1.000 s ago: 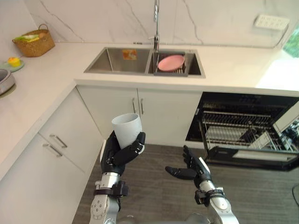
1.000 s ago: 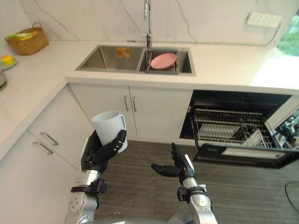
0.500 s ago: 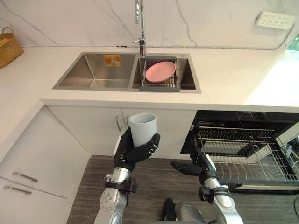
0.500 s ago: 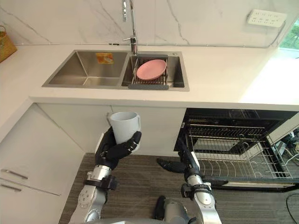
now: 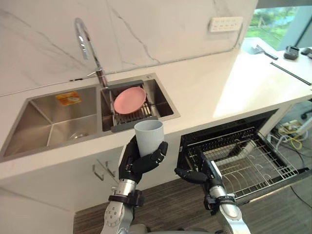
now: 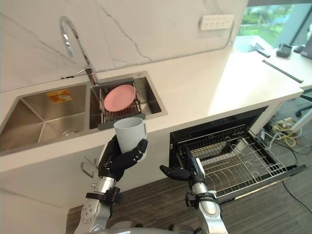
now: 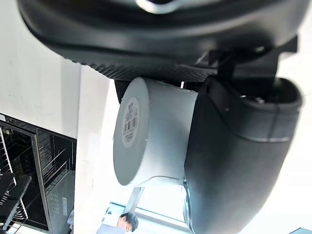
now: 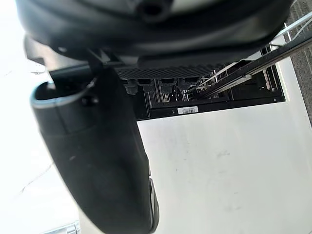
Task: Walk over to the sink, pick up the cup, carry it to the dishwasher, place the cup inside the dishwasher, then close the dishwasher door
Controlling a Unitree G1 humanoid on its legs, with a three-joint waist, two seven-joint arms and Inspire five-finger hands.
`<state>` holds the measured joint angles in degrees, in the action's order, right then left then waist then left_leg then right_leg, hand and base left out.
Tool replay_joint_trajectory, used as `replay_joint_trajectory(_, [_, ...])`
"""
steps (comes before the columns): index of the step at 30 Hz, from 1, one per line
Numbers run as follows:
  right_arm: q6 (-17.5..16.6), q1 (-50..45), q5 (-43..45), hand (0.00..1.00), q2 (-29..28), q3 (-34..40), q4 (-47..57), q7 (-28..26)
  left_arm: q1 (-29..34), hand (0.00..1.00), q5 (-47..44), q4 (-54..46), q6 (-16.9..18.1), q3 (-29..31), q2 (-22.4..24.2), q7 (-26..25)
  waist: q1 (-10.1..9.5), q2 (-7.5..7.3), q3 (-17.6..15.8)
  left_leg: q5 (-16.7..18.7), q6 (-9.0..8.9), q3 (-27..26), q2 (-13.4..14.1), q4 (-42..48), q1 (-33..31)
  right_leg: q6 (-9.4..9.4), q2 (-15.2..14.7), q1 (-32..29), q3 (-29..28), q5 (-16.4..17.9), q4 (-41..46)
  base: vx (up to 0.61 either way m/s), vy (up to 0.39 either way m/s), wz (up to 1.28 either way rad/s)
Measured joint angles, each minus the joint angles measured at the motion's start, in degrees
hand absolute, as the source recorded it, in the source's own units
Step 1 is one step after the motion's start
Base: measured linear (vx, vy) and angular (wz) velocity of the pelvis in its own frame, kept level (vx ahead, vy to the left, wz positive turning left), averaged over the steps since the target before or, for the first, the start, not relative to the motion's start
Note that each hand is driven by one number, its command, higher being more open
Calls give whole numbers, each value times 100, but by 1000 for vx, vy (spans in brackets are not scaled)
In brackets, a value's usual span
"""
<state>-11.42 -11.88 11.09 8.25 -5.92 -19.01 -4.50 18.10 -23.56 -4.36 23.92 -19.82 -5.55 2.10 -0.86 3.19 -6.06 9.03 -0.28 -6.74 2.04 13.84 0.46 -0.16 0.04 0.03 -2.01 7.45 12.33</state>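
Before the white cabinet front point(image 5: 73, 190) under the stainless-steel double sink point(image 5: 44, 127), my left hand point(image 5: 139, 163) is grasping the plain white cylindrical cup point(image 5: 148, 137). Fingers and thumb are curled round its lower body. The cup is upright, mouth up, held in the air just off the edge of the white stone countertop point(image 5: 209, 92). My left wrist view shows a barcode sticker point(image 7: 129, 122) on the cup's base.

My right hand point(image 5: 199, 174) hangs lower and to the right, fingers extended and relaxed, grasping nothing. It is in front of the black built-in dishwasher point(image 5: 229, 134), which stands open with its wire rack point(image 5: 248, 163) drawn out.

A round pink plate point(image 5: 129, 100) leans in a dark drainer point(image 5: 127, 119) in the sink's right basin, below the curved chrome tap point(image 5: 84, 39).
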Motion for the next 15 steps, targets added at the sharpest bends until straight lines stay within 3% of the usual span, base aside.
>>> replay_joint_trajectory(3, [-8,31,1,100,-10,-58,-18,-35,-24,0,25,-44,8,-21,-18,-90,-35,-24,-7,74,176,-237,-25,-196,295,92,-85,8,212,130,56,63,70,-47])
replay_joint_trajectory(4, [-11,49,1,100,-9,-71,-24,-36,-38,0,46,-45,9,-18,-27,-99,-37,-47,-19,79,182,-289,-28,-223,342,40,-218,7,534,267,105,13,53,-62])
replay_joint_trajectory(5, [-12,130,2,100,-34,-139,-124,-45,-41,0,73,-50,16,-14,-107,-154,-127,-132,-30,98,187,-524,-20,-268,494,-8,-724,6,1611,413,406,10,43,-65])
replay_joint_trajectory(6, [-13,168,2,100,-58,-179,-177,-64,-40,0,121,-50,16,0,-146,-202,-170,-167,-11,132,182,-619,5,-259,518,-43,-854,6,1898,384,487,19,30,-88])
replay_joint_trajectory(7, [-15,301,1,100,-101,-276,-314,-110,-52,0,123,-53,15,74,-209,-254,-240,-233,-1,185,161,-761,72,-206,539,134,-919,5,2119,274,520,15,-26,-56])
replay_joint_trajectory(8, [-15,350,-1,100,-104,-322,-342,-121,-73,0,123,-54,15,104,-226,-286,-239,-259,-11,227,149,-779,101,-153,532,215,-866,17,2091,218,471,14,-53,-55])
replay_joint_trajectory(13, [-22,372,11,100,-61,-352,-308,26,-97,0,112,-338,17,216,-201,-343,-297,-263,-6,389,77,-950,391,9,530,146,-323,371,1786,-357,-547,-10,-45,-36])
replay_joint_trajectory(15, [-22,371,11,100,-48,-345,-295,54,-99,0,116,-407,16,241,-177,-341,-293,-258,-3,386,79,-1002,398,-3,530,144,-285,426,1740,-483,-746,-16,7,-21])
